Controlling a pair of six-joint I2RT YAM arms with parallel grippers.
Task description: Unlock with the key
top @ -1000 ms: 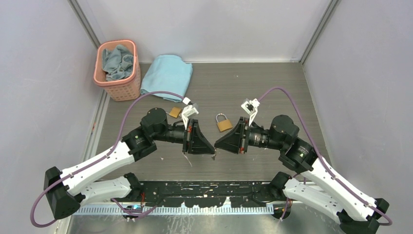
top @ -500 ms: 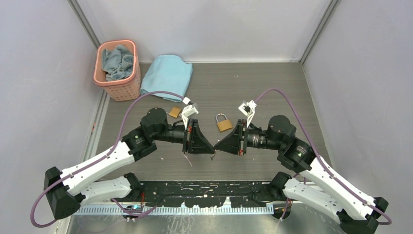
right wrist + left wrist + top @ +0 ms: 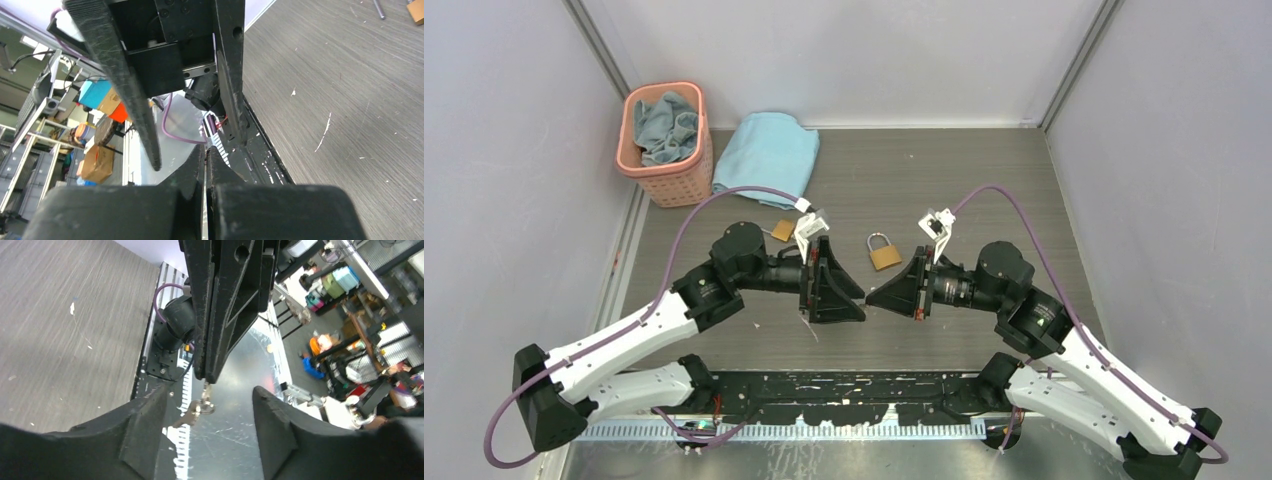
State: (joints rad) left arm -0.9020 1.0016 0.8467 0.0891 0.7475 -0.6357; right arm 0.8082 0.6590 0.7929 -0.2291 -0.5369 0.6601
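Right hand (image 3: 205, 152) is pinched tight. From its tips the key (image 3: 191, 415) hangs by its ring (image 3: 206, 405), in the air over the near part of the bench (image 3: 984, 200). Left hand (image 3: 210, 390) meets it tip to tip, with its jaws about half apart on either side of those tips and gripping nothing. The key dangles in the gap and, as far as I can tell, touches neither finger.

The key is held by one hand alone, and I judge that to be all that is done. Just beyond the two hands, between them, the padlock (image 3: 885, 254) lies flat with its shackle closed, and nothing touches it. Still to do are carrying the key over, seating it in the keyhole and turning it, probably with the free hand steadying the body. A swinging key will be hard to aim, so a firmer grip on its head may be needed.

Behind the hands runs a black rail (image 3: 844, 385), and past it the wrist views catch a cluttered workshop of shelves and crates. The bench top is grey wood-grain, scuffed and flecked white. Beyond the left hand lies a small brass piece (image 3: 782, 230), perhaps a second lock. Farther off are a blue cloth (image 3: 769, 150) and a pink basket (image 3: 664, 88) holding more cloth. Pale walls (image 3: 874, 50) close in three sides.
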